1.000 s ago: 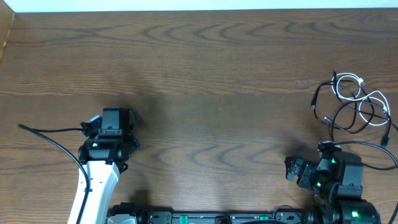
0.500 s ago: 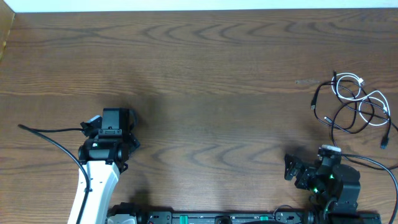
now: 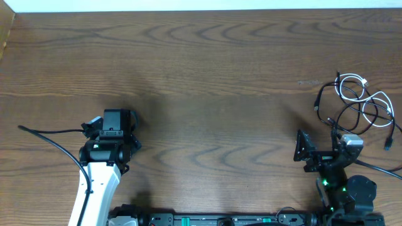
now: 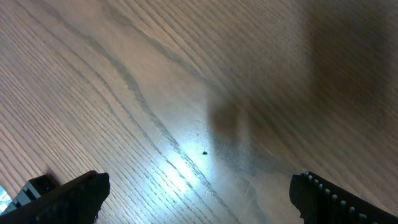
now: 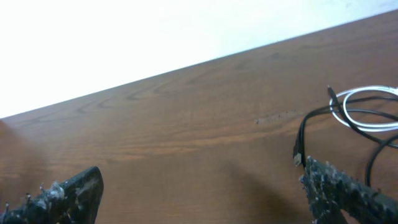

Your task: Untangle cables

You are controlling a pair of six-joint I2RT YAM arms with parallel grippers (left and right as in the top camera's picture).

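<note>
wood table [image 3: 207, 75]: brown grain under both my arms.
right gripper [image 5: 205, 196]: mine, spread wide, nothing between the fingers.
left gripper [image 4: 199, 199]: mine, spread wide over plain wood.
cables [image 3: 358, 103]: white and black loops tangled at the table's right edge, just ahead of my right gripper.

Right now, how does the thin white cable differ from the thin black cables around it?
The thin white cable stands out against the brown wooden table; the thin black cables blend in. The white cable loops at the pile's far part; the black cables spread wider around it. Both are thin, looped, intertwined.
</note>
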